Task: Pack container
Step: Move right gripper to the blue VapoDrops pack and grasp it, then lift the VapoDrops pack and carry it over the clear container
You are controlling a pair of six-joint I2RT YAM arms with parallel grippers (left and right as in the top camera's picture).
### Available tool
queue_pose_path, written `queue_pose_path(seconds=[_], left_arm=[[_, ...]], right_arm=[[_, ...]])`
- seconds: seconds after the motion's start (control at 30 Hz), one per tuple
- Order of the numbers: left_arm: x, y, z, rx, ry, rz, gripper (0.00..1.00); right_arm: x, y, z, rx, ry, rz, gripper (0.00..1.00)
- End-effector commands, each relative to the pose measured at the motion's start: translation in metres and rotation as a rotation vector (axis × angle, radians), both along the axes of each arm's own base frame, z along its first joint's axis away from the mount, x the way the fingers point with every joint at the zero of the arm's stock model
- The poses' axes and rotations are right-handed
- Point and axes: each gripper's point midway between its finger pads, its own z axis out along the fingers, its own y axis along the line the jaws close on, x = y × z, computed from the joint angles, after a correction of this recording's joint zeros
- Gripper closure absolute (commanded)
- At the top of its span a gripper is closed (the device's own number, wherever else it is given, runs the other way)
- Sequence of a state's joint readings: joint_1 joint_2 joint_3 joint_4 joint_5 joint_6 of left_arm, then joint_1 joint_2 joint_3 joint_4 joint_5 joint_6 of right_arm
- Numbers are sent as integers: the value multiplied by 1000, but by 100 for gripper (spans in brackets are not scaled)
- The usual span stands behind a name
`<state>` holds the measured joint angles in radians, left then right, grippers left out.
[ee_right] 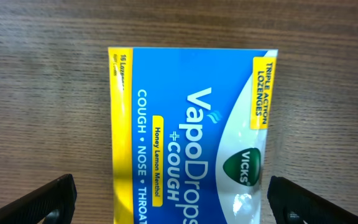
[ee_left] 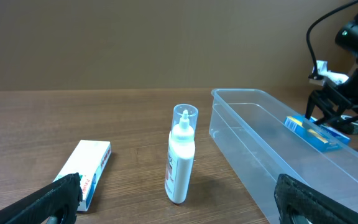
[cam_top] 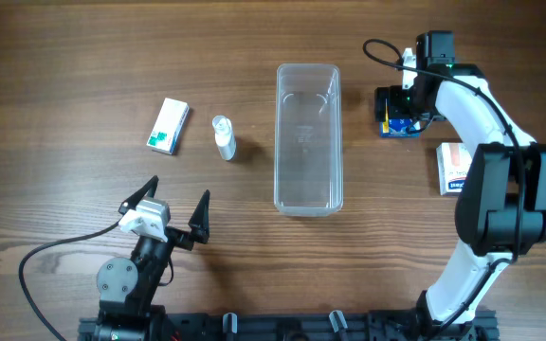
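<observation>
The wooden desk point(cam_top: 64, 57) carries everything, and the container point(cam_top: 307, 137) lies at its middle in the overhead view, a clear bin with its long sides running from 12 to 6 o'clock and nothing inside it. The right claw point(cam_top: 404, 106) hangs at about 2 o'clock from the container's centre, just beside its right wall but apart from it; its jaws are spread wide to either side of a blue Vicks VapoDrops box point(ee_right: 191, 137) that lies flat on the wood, and whether the fingers touch the box cannot be told. The left claw point(cam_top: 172, 206) sits at about 8 o'clock from the container, well apart from it, jaws wide open and holding nothing. A white and red box point(cam_top: 453, 168) lies at 4 o'clock from the container, a white and green box point(cam_top: 169, 126) at 9 o'clock, and a small white bottle point(ee_left: 180, 158) with a clear cap stands upright between that box and the container
</observation>
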<state>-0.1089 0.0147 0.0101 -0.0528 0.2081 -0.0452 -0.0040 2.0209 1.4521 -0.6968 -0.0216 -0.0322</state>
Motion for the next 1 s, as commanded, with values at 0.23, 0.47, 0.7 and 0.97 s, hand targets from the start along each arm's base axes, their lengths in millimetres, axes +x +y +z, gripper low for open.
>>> queue_pose_path(seconds=[0.23, 0.47, 0.7, 0.97], left_arm=[[0, 0, -2, 14, -2, -6, 0], [0, 0, -2, 14, -2, -6, 0], [0, 0, -2, 14, -2, -6, 0], [0, 0, -2, 14, -2, -7, 0]], right_arm=[[3, 0, -33, -17, 47, 24, 0], [5, -3, -32, -33, 38, 16, 13], [5, -3, -32, -31, 40, 12, 25], [11, 0, 13, 11, -16, -65, 27]])
